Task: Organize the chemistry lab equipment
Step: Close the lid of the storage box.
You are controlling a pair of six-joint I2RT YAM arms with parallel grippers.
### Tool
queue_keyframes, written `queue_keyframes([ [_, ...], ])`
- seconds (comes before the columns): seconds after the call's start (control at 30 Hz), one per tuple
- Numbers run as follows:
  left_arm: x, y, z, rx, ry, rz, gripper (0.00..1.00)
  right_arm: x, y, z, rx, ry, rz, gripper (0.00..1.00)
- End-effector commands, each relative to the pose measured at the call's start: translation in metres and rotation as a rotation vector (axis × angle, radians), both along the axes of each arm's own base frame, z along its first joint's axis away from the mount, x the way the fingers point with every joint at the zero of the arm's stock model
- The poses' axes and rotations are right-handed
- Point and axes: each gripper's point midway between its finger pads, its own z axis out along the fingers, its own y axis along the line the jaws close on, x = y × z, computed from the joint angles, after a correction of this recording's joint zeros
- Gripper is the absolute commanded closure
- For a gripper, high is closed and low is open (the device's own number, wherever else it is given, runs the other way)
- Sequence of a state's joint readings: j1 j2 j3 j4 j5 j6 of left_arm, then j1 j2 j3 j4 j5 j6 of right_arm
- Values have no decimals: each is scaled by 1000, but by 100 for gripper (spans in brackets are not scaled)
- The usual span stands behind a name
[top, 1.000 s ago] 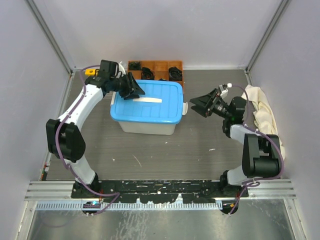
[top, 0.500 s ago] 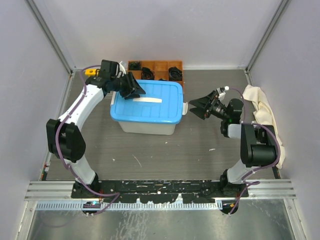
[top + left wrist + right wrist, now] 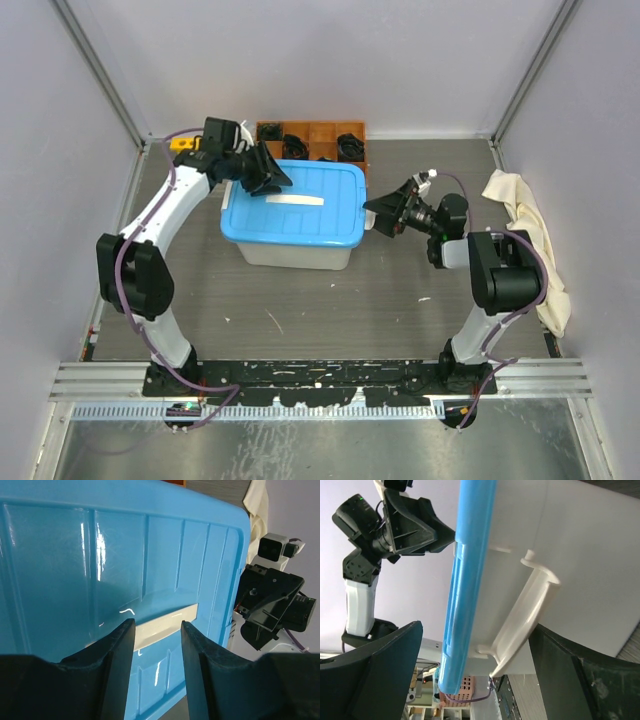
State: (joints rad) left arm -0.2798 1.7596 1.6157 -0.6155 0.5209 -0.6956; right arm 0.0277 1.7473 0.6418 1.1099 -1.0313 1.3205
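The right claw (image 3: pixel 383 217) has edged slightly closer to the storage bin (image 3: pixel 295 250) over the last second: earlier it already hung just off the bin's right end, now it sits just beside that end, fingers spread wide on either side of the white latch handle (image 3: pixel 527 612), nothing gripped. In the right wrist view the handle is seen between the two dark fingers (image 3: pixel 380 675), standing out from the bin wall under the blue lid (image 3: pixel 293 205) edge. The left claw (image 3: pixel 262 176) has barely moved; it is held over the lid's far-left corner, jaws parted, no contact with the lid visible, with the pale label strip (image 3: pixel 165 627) showing between its fingers. The lid is seated flat on the bin, which stands mid-counter, just in front of the wooden compartment tray (image 3: pixel 311 139). The tray holds several dark items; what they are cannot be made out. Judgement: the right-end latch is being lined up for, either to release the lid or to secure it; the scene fits both. A crumpled cloth (image 3: pixel 527 240) lies right of the bin, by the wall.
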Motion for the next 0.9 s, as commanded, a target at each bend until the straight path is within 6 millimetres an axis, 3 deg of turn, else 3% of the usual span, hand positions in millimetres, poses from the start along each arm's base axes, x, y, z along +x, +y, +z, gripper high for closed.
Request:
queue_keyframes([
  [0.0,8,-8,20,-32,-68,-25,57,5,8,28,22,-132,36,8],
  [0.23,1,-13,5,30,-40,-55,59,16,13,24,-28,-124,40,8],
  [0.5,-3,-17,-5,53,-27,-76,59,20,26,28,-274,-183,57,11],
  [0.87,-9,-20,-12,48,-9,-91,59,18,25,37,-331,-187,42,19],
])
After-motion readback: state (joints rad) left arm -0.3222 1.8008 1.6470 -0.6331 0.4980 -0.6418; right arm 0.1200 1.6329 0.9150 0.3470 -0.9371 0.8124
